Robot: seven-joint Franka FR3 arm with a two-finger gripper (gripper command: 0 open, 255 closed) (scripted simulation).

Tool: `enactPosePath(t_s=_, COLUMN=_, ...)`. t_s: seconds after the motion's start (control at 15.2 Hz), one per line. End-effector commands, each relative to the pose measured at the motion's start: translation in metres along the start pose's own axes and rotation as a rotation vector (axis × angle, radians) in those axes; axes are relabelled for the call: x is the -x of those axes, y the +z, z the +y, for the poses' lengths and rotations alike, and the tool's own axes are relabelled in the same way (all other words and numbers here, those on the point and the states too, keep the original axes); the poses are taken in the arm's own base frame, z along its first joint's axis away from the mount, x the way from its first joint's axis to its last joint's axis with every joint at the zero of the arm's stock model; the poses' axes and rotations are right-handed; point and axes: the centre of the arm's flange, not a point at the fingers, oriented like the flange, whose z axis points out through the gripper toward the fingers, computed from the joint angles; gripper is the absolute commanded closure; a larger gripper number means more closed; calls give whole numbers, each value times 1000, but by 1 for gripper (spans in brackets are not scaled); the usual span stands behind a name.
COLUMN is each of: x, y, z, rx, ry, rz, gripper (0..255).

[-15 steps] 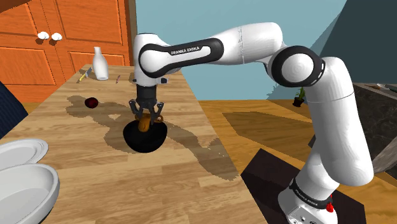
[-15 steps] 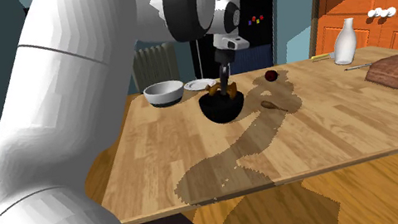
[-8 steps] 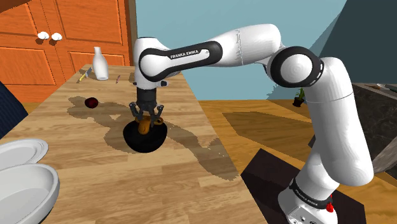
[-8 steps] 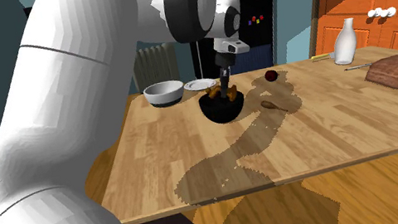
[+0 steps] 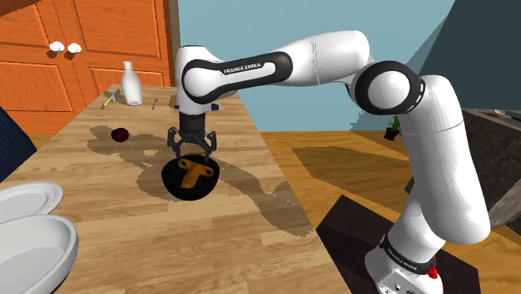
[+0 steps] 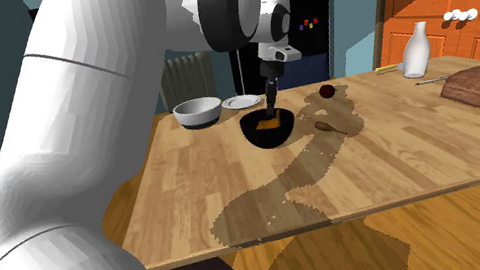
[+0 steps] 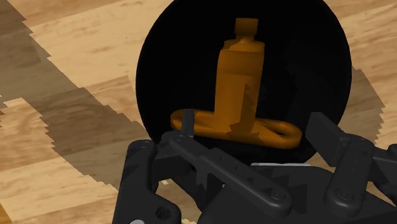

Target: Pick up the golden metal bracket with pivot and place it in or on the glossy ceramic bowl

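golden t-shaped bracket (image 5: 194, 173) lies flat inside the black bowl (image 5: 177, 190) on the wooden bench (image 5: 167, 242). hand (image 5: 192, 153) hovers just above it, fingers (image 7: 324, 130) apart, holding nothing.

Below the gripper (image 5: 193, 149): smooth, dull-gold bracket (image 7: 238, 89) in a matt-looking black bowl (image 7: 305, 57); pale, grained wood table (image 5: 167, 242) around.

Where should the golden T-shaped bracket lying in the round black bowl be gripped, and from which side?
Probably on the straight stem of the golden T-shaped bracket, pinched across its narrow width, coming from straight above. It lies flat in the bottom of the round black bowl, whose wall would likely block a sideways approach. The looped crossbar looks wider and uneven.
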Motion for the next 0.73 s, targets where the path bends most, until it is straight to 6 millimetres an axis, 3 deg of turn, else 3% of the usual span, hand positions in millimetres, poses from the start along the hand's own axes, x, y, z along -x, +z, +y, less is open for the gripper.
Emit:
enactPosePath(t_s=0.0, x=1, y=-18, z=1, rx=0, ry=0, rz=0, gripper=0)
enactPosePath(t_s=0.13, x=1, y=-42, z=1, rx=0, ry=0, rz=0, gripper=0)
enactPosePath(t_s=0.66, x=1, y=-42, z=1, rx=0, ry=0, rz=0, gripper=0)
